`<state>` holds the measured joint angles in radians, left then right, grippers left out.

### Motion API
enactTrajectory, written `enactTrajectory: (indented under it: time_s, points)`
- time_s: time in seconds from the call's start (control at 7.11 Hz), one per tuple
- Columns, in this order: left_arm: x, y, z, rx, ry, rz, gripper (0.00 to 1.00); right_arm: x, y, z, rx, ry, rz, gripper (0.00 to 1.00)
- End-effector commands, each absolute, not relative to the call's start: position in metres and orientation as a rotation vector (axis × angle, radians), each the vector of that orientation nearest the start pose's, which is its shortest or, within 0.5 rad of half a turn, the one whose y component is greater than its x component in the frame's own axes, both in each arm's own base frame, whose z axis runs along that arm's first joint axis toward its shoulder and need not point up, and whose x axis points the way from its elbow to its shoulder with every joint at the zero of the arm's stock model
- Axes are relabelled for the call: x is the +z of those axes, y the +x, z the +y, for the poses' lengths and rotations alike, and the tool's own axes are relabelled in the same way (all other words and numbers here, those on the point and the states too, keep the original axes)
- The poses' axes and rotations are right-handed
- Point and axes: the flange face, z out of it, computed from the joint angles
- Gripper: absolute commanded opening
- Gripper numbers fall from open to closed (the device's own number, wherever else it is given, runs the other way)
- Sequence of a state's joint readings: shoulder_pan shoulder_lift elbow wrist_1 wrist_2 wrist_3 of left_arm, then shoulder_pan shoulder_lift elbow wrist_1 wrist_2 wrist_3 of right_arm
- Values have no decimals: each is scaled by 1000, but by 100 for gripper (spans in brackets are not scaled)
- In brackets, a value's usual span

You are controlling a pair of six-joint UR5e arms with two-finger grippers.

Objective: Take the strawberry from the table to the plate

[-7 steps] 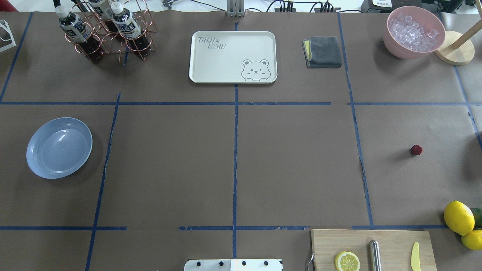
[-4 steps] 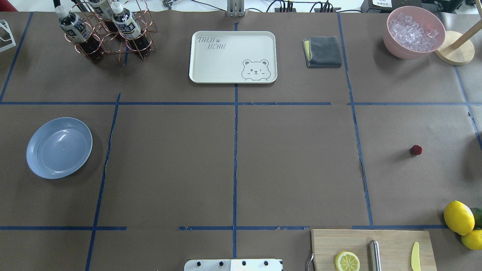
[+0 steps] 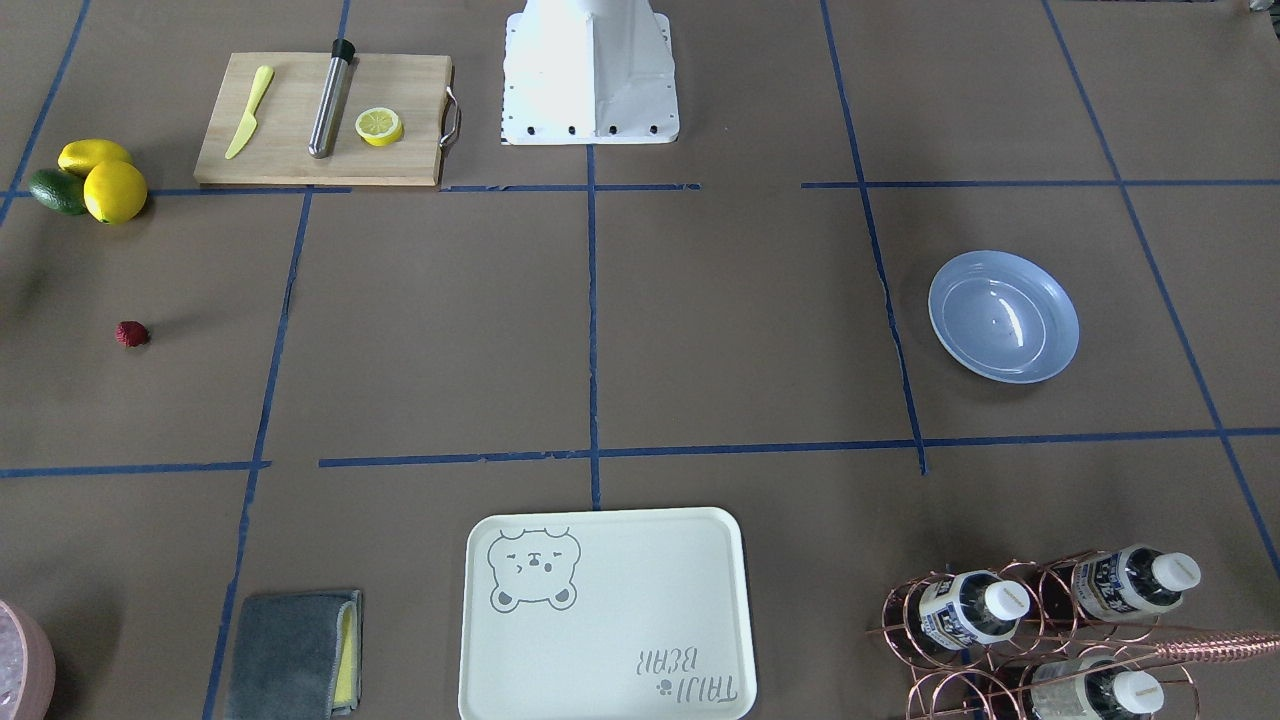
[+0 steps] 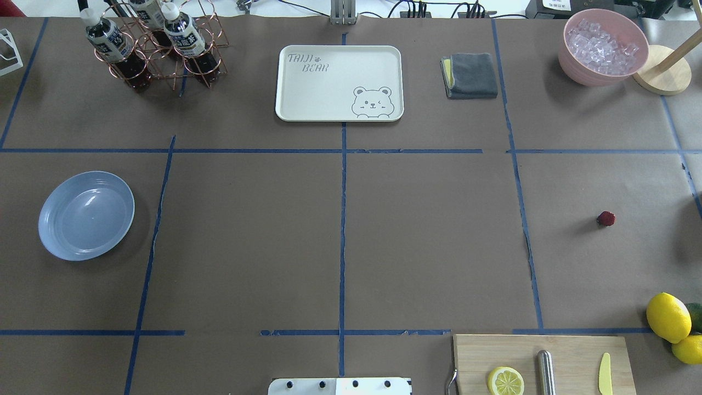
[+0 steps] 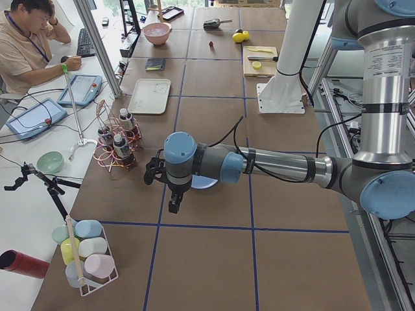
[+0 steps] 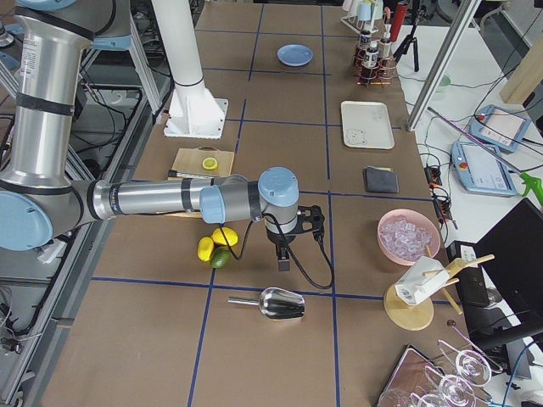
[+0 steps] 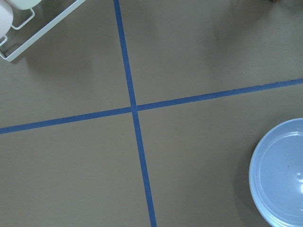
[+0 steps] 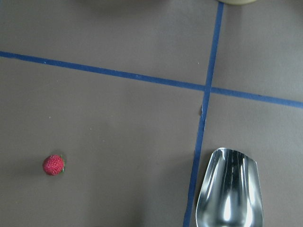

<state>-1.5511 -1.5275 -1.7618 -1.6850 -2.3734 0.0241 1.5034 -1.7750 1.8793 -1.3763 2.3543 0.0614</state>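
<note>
The small dark-red strawberry [image 4: 606,218] lies alone on the brown-paper table [image 4: 428,241], far right in the overhead view; it also shows in the front view [image 3: 131,333] and low left in the right wrist view [image 8: 53,164]. The light-blue plate [image 4: 86,215] sits bare at the far left, and its edge shows in the left wrist view [image 7: 279,175]. My left gripper [image 5: 172,205] hangs above the table beside the plate. My right gripper [image 6: 283,259] hovers above the table's right end. Both show only in side views, and both are open.
A wooden cutting board [image 4: 540,362] with a lemon half, knife and metal rod lies near the base. Two lemons [image 4: 668,317] and an avocado sit at the right edge. A metal scoop [image 8: 229,189], pink ice bowl [image 4: 603,46], bear tray [image 4: 339,82], grey cloth [image 4: 470,75] and bottle rack [image 4: 159,46] stand around.
</note>
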Motion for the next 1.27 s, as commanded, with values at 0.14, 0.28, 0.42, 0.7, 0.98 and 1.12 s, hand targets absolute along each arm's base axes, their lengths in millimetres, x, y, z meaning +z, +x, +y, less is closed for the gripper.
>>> enactTrajectory:
  time_s: [0.14,0.28,0.42,0.7,0.98,1.12]
  points:
    - [507,-48,-519,305,622,773,100,538,31,-455,-83,318,-836,100]
    - [514,-32,-521,347,678,789,100,539,30,-456,-83,316,-835,100]
    - [523,-19,-518,340,695,815,100,539,31,-456,-86,320,-834,100]
    - [547,74,-496,374,621,938,100,536,30,-456,-88,324,-836,100]
    - [589,136,-477,200,518,899,100,539,29,-456,-89,317,-834,100]
    - [616,148,-468,115,497,906,90,540,29,-456,-86,316,-835,100]
